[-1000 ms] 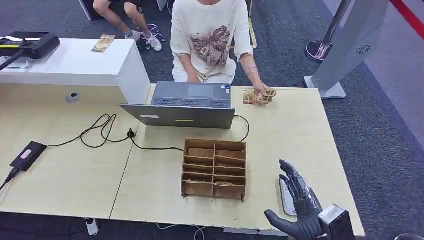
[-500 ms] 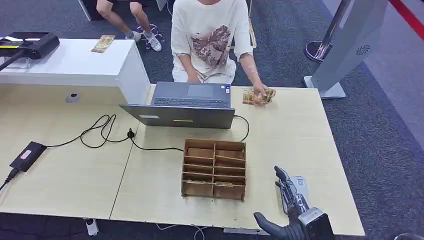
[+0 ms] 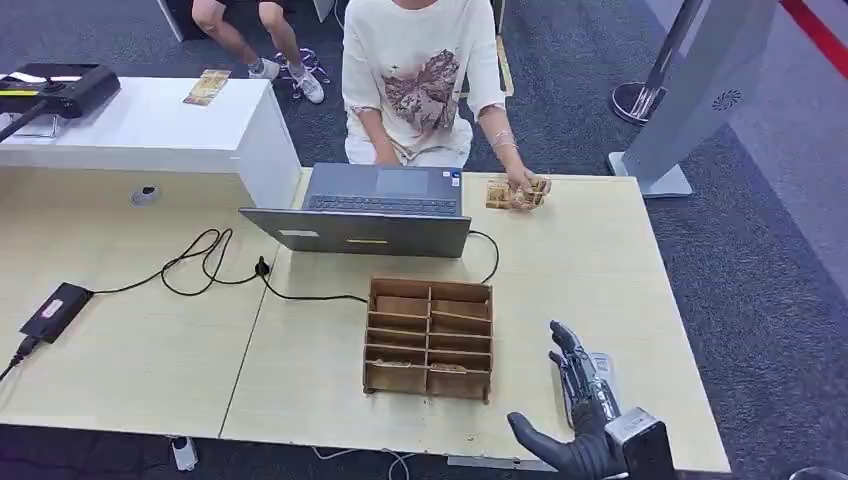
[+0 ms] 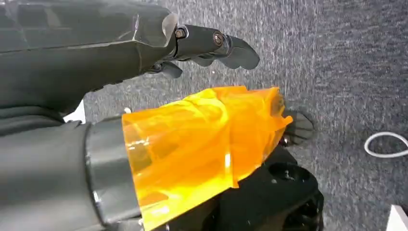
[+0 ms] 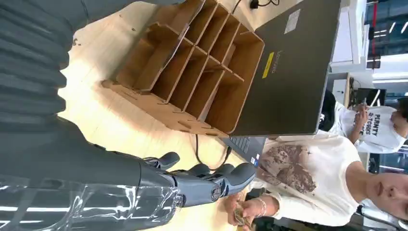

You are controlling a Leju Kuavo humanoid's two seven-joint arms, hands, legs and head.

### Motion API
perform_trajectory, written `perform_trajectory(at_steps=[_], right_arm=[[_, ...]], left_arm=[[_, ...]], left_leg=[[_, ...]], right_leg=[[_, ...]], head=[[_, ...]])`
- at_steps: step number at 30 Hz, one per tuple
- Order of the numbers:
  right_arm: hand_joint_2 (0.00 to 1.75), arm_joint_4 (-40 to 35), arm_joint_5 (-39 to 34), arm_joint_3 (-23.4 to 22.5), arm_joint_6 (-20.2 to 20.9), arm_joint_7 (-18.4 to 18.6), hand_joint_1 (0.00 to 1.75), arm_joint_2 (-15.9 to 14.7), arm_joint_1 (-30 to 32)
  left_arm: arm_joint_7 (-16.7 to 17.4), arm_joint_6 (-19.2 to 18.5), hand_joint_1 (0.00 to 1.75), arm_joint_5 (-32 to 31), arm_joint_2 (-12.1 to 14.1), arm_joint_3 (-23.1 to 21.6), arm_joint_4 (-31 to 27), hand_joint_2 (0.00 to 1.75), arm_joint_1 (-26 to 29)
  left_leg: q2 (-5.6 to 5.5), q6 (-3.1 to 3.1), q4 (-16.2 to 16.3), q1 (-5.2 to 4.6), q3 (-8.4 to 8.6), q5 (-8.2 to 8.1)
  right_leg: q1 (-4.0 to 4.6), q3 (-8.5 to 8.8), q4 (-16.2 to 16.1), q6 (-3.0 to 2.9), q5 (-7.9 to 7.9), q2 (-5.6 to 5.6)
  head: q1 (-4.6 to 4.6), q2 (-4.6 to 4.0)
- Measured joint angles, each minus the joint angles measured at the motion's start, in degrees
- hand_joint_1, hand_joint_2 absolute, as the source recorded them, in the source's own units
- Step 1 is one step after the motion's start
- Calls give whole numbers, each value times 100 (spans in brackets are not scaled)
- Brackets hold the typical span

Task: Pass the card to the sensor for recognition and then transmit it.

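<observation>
Pale wood desk (image 3: 600,270) runs under my right hand (image 3: 582,405), which hovers with fingers spread wide and nothing in them over a white card (image 3: 600,368) lying flat well below the palm and lower fingers. I judge the card light, thin, stiff and slick, so flat on the desktop it gives little to grip; I'd take it by its long edges, or slide it toward the desk edge nearest the hand to get a finger under. Beside the thumb sits the wooden divider box (image 3: 429,338), and past it the laptop (image 3: 372,209). Well beyond the fingertips a person's hand (image 3: 520,187) rests on more cards. My left hand (image 4: 211,45) hangs over carpet, fingers open, holding nothing.
</observation>
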Motion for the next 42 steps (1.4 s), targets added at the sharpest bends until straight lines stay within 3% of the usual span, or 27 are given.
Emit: perform_trajectory(at_steps=[10,15,19,30,35,42], right_arm=[[175,92,92,-44,83,-46,0,31,-42],[175,241,87,-11,81,-55,0,28,-233],[175,402,22,65,55,-59,0,11,-432],[175,616,-9,234,-160,-46,0,-107,-547],[175,621,7,280,-166,-11,0,-125,-551],[175,630,24,308,-179,9,0,-162,-586]], left_arm=[[418,-391,0,18,11,-7,0,0,7],[840,-813,0,168,48,-2,0,0,7],[992,-1049,0,520,48,102,0,0,5],[1051,-1073,0,542,50,199,0,0,0],[1666,-787,0,479,48,201,0,0,-10],[1840,-931,0,494,48,212,0,0,-23]], left_leg=[[-1,0,0,0,-2,0],[3,0,0,0,0,0],[-1,0,0,1,1,1],[-2,0,0,0,0,0],[-2,0,0,0,1,0],[-2,0,0,0,1,0]], right_leg=[[0,1,0,0,0,0],[0,0,2,0,0,4],[1,5,1,0,0,-1],[0,4,1,0,0,-3],[0,4,1,0,0,-2],[0,5,1,0,0,-2]], head=[[0,-2],[-2,-2],[0,-2],[0,-2],[0,0],[0,0]])
